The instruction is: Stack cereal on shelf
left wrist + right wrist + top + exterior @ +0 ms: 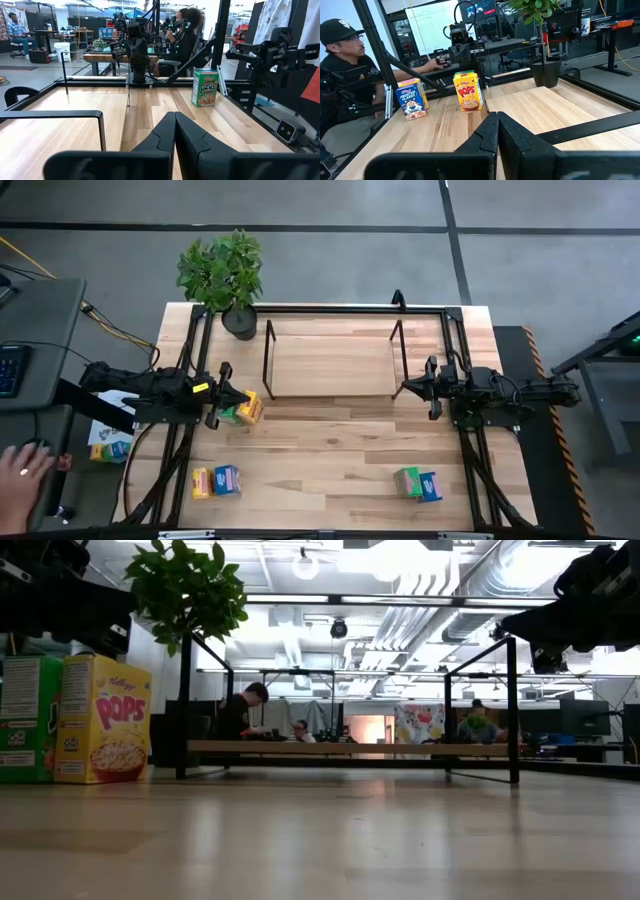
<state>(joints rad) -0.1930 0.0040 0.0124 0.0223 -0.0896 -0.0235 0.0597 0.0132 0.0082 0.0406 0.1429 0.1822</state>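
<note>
Six cereal boxes stand upright on the table in three pairs. A green and yellow pair (pixel 243 410) is at the left; the low view shows it as a green box (pixel 22 720) and a yellow Pops box (pixel 100 720). A yellow and blue pair (pixel 216 481) is near-left, a green and blue pair (pixel 418 483) near-right. The shelf (pixel 330 362) stands at the far middle with its wooden board bare. My left gripper (pixel 224 393) hovers shut just left of the first pair. My right gripper (pixel 431 388) hovers shut by the shelf's right end.
A potted plant (pixel 224 275) stands at the table's far-left corner beside the shelf. A black frame (pixel 455 370) runs round the table's edge. More boxes (pixel 108 446) and a person's hand (pixel 20 470) are off the table at the left. People sit in the room beyond.
</note>
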